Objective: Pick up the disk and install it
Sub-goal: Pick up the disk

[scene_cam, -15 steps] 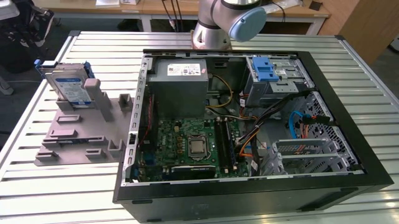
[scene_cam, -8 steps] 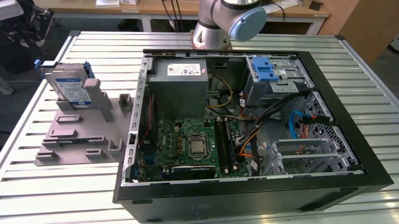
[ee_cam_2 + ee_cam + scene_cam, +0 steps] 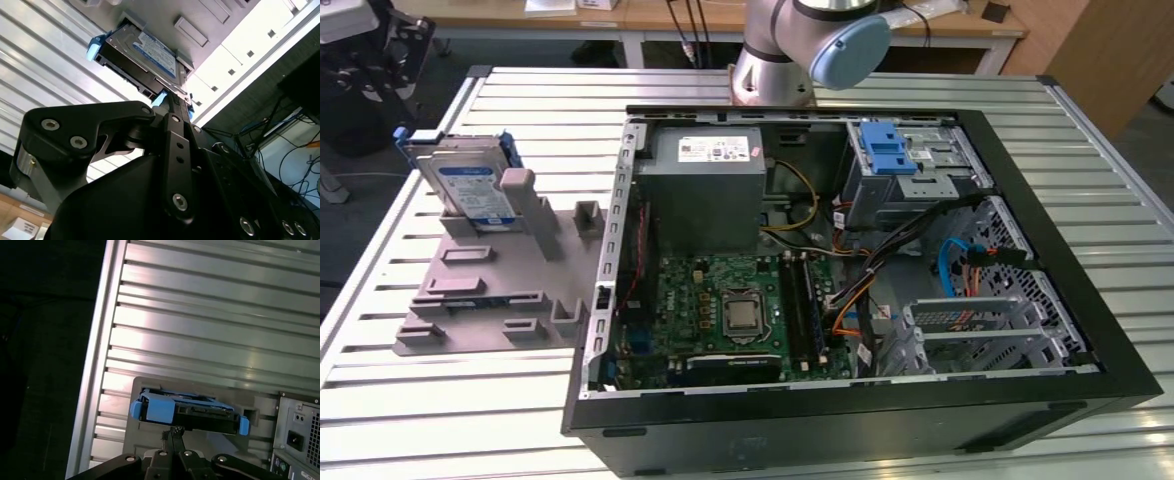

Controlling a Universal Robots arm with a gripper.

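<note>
Disk point(image 3: 464, 185) stands upright in grey holder point(image 3: 487, 300) on bench point(image 3: 440, 400), upper left of the exterior view. I read my pincer point(image 3: 172, 431) as narrow, holding nothing.

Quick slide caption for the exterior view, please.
Disk stands on edge in the grey fixture on the slatted table, to the exterior view's left of the open computer case.

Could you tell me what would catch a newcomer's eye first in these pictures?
The open computer case in the middle of the slatted table, its motherboard exposed, draws the eye first. Next comes the disk in its blue carrier, standing on edge in a grey fixture at the exterior view's left.
</note>
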